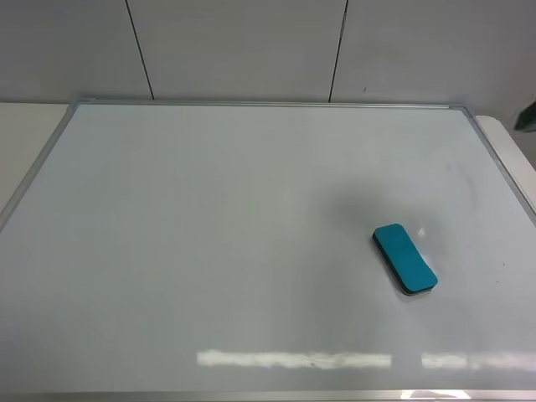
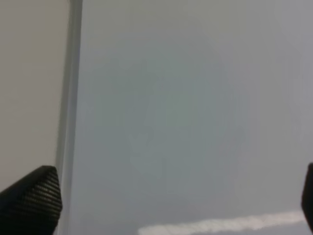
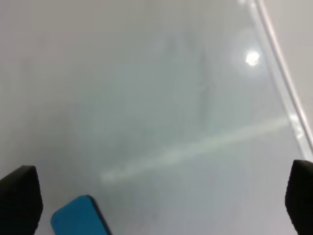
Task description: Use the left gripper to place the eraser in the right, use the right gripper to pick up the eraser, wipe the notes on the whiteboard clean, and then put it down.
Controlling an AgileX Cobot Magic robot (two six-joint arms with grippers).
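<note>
The whiteboard (image 1: 209,234) fills most of the exterior high view. The teal-blue eraser (image 1: 404,258) lies flat on its right part, slanted, with nothing touching it. No red notes show; only a faint grey smear (image 1: 465,180) is on the board's right side. Only the tip of my right gripper is in the exterior view. In the left wrist view, my left gripper (image 2: 168,200) is open and empty over bare board (image 2: 186,122), near its silver frame (image 2: 71,98). In the right wrist view, my right gripper (image 3: 160,196) is open and empty, with the eraser (image 3: 78,215) near one fingertip (image 3: 19,196), apart from it.
A beige table (image 1: 25,134) shows beside the board's left edge. A panelled wall (image 1: 251,50) stands behind. The dark tip of my right gripper pokes in at the far right edge. The board's right frame (image 3: 283,73) runs close to my right gripper.
</note>
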